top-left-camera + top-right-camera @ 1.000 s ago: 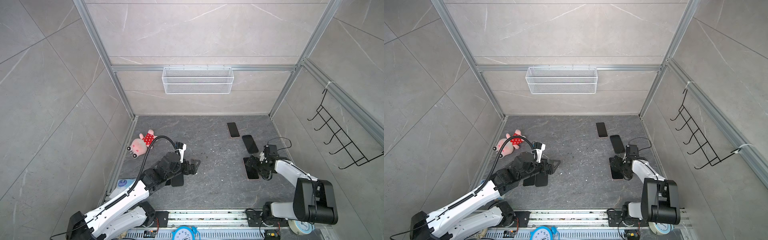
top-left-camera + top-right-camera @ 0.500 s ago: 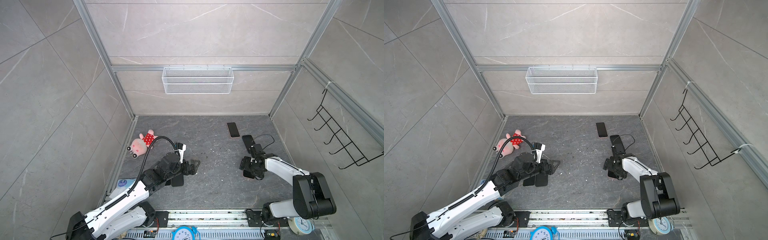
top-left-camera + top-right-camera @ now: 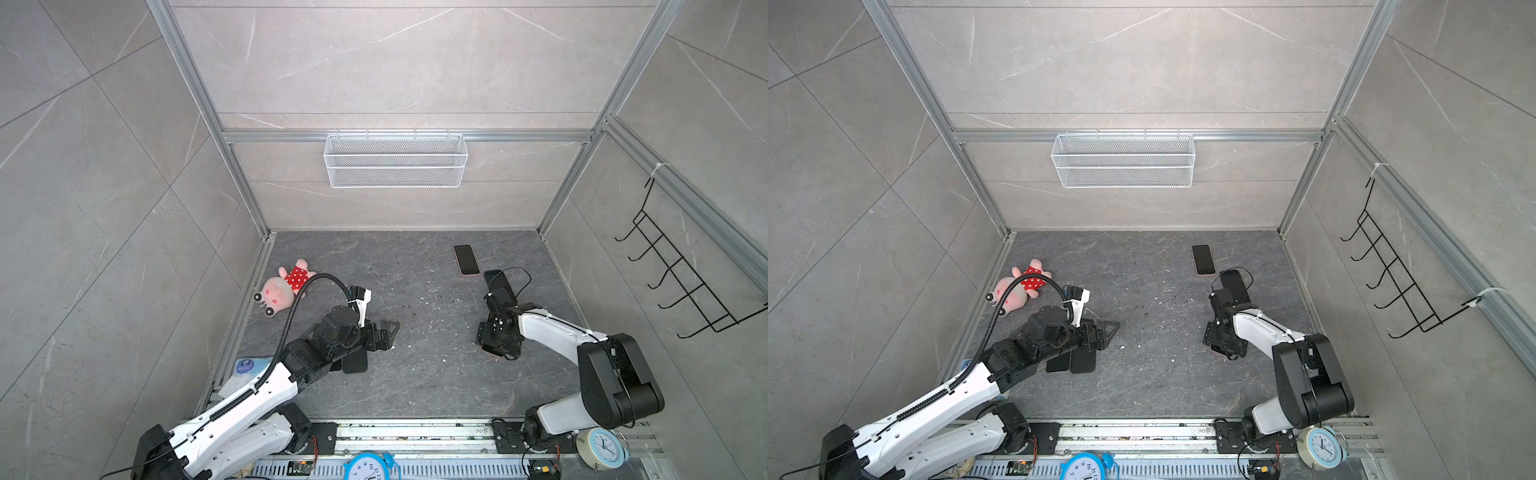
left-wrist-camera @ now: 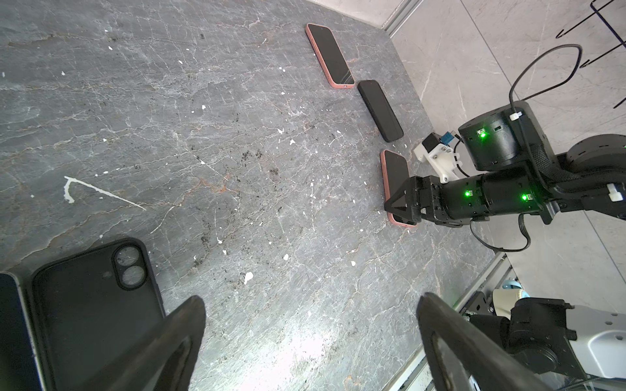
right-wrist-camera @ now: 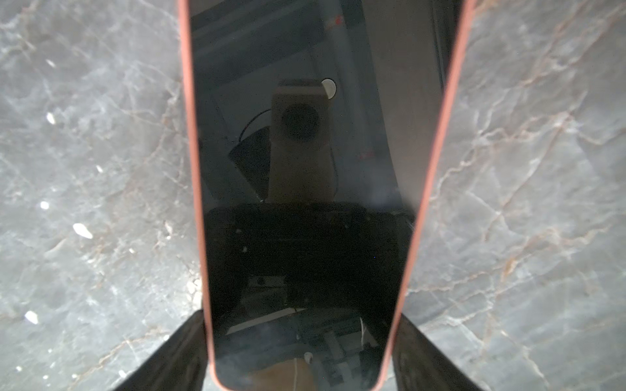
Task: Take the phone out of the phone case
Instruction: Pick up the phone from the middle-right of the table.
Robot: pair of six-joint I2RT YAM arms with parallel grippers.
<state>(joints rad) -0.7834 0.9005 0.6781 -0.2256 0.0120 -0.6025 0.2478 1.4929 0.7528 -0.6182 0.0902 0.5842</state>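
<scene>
Okay so this is looking like the grab step, early in the job I'd say. The phone (image 5: 305,169) is sitting fully inside its pink case (image 5: 193,135), lying flat and screen-up around 4 o'clock on the table (image 4: 203,135). The right gripper (image 5: 301,318) is straddling one end of it, with its fingers (image 5: 176,348) sitting right against both long edges of the case. Whether they're actually squeezing or just touching, I can't tell. The left gripper (image 4: 311,299) is hanging released at 8 o'clock, jaws spread wide with nothing between them.

Next move, my guess: it's calling for a firm pinch and a lift. Then the left arm is probably going to have to come over and peel the rim off a corner, since a snug case isn't popping off one-handed.

Container check: a black case (image 4: 91,304) is lying at 8 o'clock, looking empty to me, with what looks like a bare phone (image 4: 13,321) just beside it. Another pink-cased phone (image 3: 466,259) is lying at 1 o'clock. A black phone (image 4: 380,110) is at 2 o'clock (cased or not, can't tell). The wire basket (image 3: 395,166) at 12 o'clock isn't showing anything inside.
</scene>
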